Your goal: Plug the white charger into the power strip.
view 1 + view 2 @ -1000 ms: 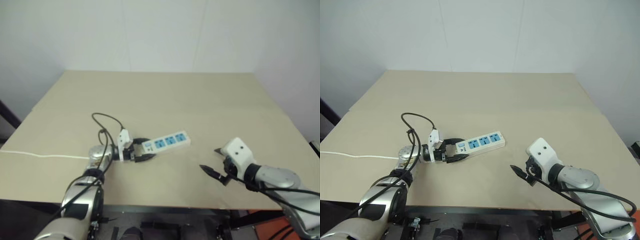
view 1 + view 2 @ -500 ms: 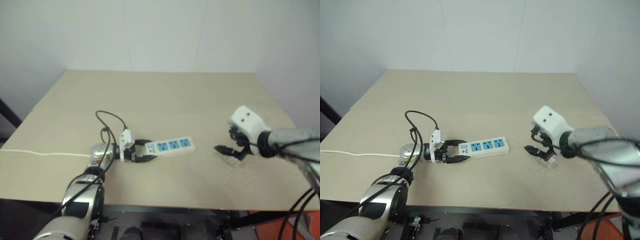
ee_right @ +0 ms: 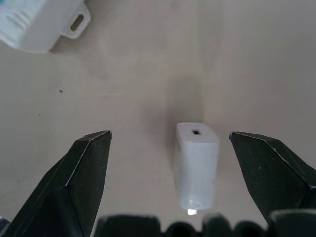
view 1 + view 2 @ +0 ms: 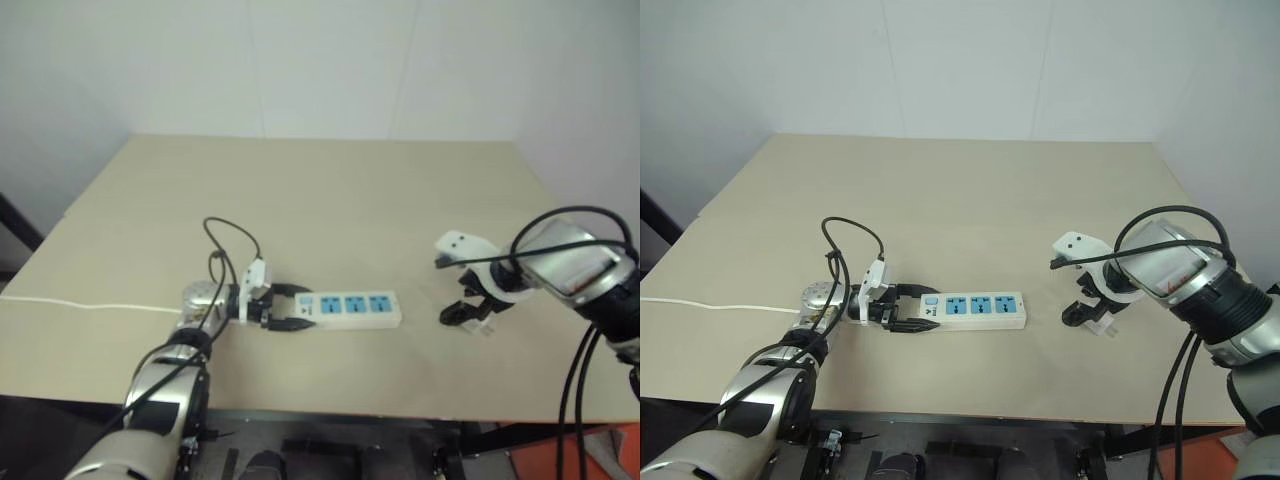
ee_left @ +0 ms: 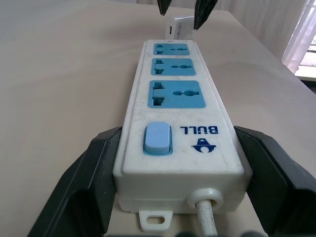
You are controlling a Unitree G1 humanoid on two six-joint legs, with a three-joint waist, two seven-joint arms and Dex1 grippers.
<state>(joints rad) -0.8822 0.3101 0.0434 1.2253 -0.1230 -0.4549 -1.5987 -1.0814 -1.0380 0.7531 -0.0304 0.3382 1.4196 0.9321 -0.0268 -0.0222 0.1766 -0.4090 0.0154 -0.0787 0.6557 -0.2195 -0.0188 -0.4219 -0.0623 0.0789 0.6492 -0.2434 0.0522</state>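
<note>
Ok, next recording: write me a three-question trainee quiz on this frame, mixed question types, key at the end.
1. True or false: the white charger is already plugged into the power strip.
2. Which gripper brackets the strip's switch end? A) left gripper B) right gripper
3. Fill in: the strip has ___ blue sockets.

Key: 1 false, it lies on the table between the open right fingers. 2 A. 3 three.

Left gripper [image 4: 292,308] lies low and level, pointing toward the robot's right, jaws closed against both long sides of the strip's corded end. Right gripper [image 3: 170,173] points steeply downward, jaws spread wide, gripping nothing.
</note>
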